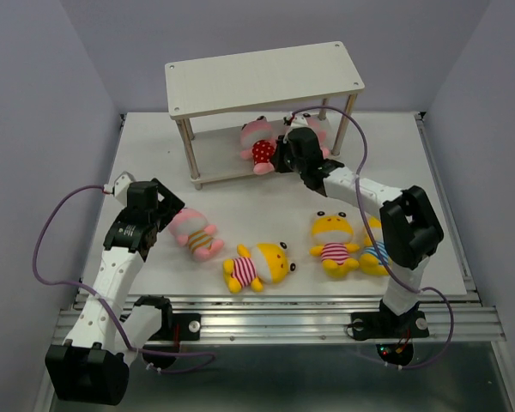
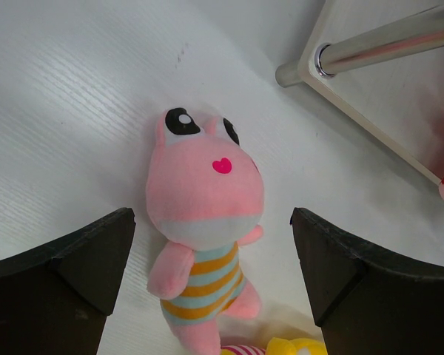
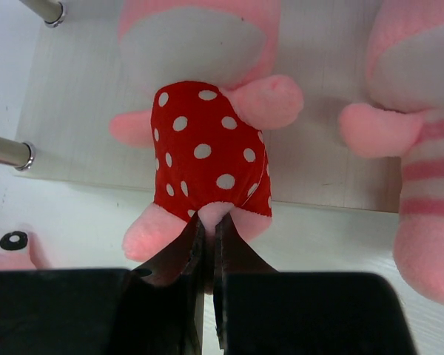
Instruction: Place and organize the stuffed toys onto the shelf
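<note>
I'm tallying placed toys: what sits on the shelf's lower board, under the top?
Two pink toys: a red polka-dot toy and a pink-striped toy. The top board hides anything further back.

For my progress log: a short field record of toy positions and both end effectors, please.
shelf top: no toys
lower board: polka-dot pink toy, legs past the edge; pink-striped toy beside it
table: orange-striped pink toy; three yellow toys
left end effector: open above orange-striped pink toy
right end effector: shut, tips at polka-dot pink toy
</note>
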